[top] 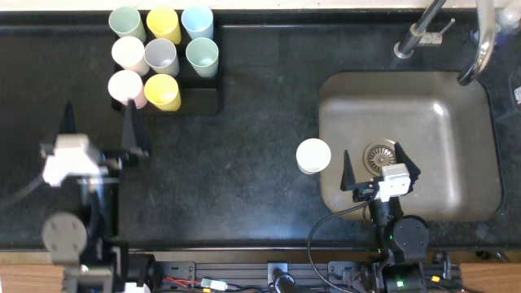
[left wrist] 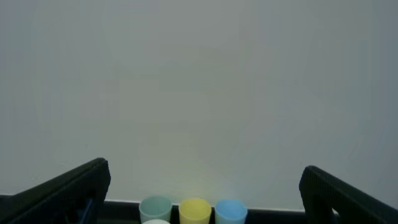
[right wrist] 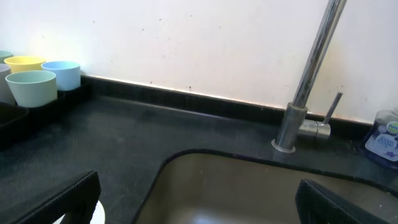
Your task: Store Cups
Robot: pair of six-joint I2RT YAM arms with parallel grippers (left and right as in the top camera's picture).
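Note:
Several pastel cups [top: 163, 57] stand upright in a black tray [top: 203, 99] at the back left of the dark counter. They appear as green [left wrist: 155, 208], yellow [left wrist: 194, 210] and blue [left wrist: 231, 210] rims in the left wrist view. A lone white cup [top: 313, 155] sits on the counter at the sink's left rim, and its edge [right wrist: 97, 212] shows beside one right finger. My left gripper [top: 98, 114] is open and empty, just in front of the tray. My right gripper [top: 373, 150] is open and empty over the sink, right of the white cup.
The steel sink [top: 456, 106] fills the right side, with a drain [top: 379, 153] below my right gripper. A tall faucet [right wrist: 308, 81] stands behind it, and a blue soap bottle [right wrist: 382, 137] sits at the far right. Bare counter [top: 244, 146] lies between tray and sink.

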